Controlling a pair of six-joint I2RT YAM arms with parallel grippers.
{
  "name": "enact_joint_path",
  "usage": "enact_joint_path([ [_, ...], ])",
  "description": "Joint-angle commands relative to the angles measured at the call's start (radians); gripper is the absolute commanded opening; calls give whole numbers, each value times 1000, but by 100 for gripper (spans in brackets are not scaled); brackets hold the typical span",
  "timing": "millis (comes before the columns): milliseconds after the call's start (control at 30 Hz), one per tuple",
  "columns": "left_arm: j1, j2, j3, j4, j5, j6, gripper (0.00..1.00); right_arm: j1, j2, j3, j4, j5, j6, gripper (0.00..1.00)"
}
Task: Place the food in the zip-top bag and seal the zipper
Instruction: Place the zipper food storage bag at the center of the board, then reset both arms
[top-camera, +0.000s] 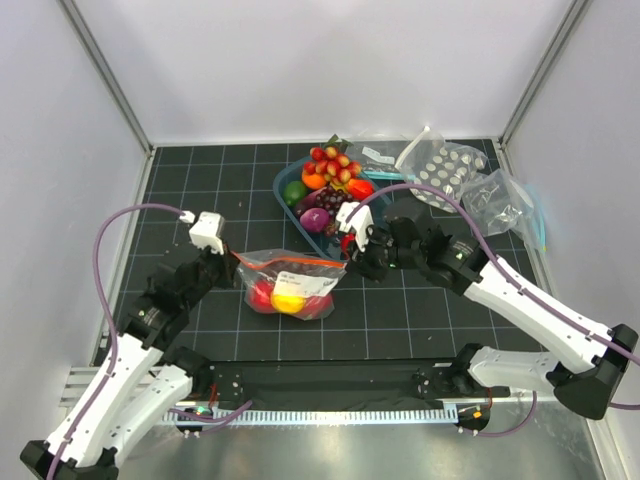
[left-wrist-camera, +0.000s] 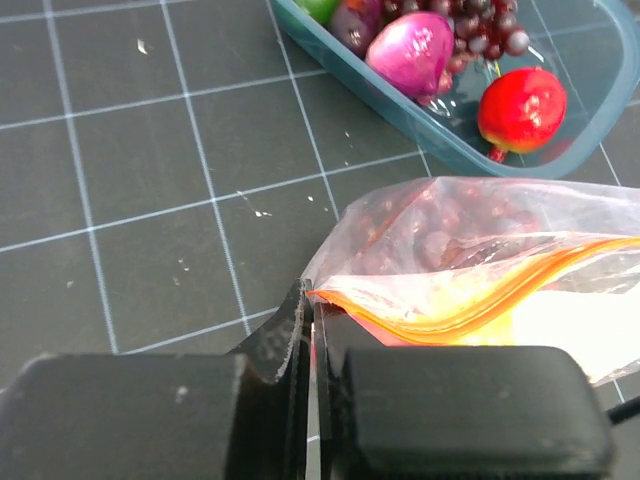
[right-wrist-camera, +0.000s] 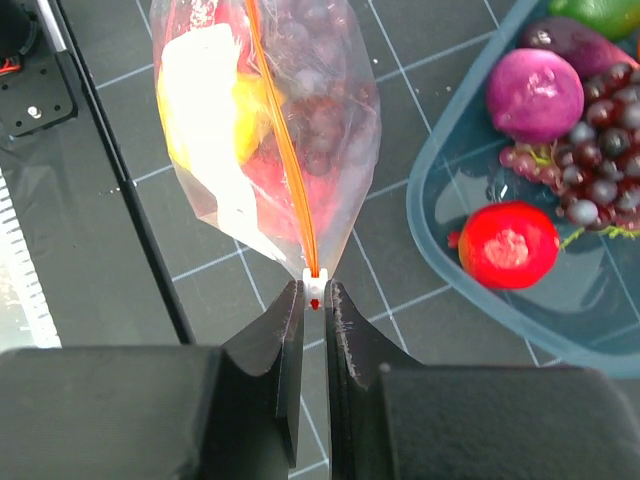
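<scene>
From above we see the left end effector (top-camera: 233, 262) and right end effector (top-camera: 345, 262) pinching the zip-top bag (top-camera: 268, 263). Red and yellow fruit (top-camera: 288, 301) sits inside.

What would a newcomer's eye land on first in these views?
The clear zip-top bag, mid-scene in the top view, is held between both arms with red and yellow food glowing inside. The left gripper pinches one corner, and the right gripper pinches the opposite end of the orange-red zipper. Just behind sits a blue tray heaped with bright fruit.
</scene>
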Motion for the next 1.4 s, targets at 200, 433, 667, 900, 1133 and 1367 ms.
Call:
enact_joint_path([
  [200, 7, 216, 144, 109, 136, -102, 5, -15, -65, 36, -41, 137, 68, 2],
  [433, 7, 402, 256, 154, 106, -104, 2, -43, -99, -7, -24, 296, 105, 2],
  [667, 6, 514, 308, 149, 30, -143, 10, -133, -48, -48, 141, 401, 144, 2],
  [900, 7, 551, 328, 155, 39, -125, 49, -142, 1, -67, 220, 433, 157, 44],
  [1133, 7, 407, 293, 163, -48, -162, 93, -142, -81, -116, 348, 479, 225, 59],
  [1367, 7, 189, 268, 31, -130, -171, 100, -142, -299, -182, 474, 597, 329, 78],
])
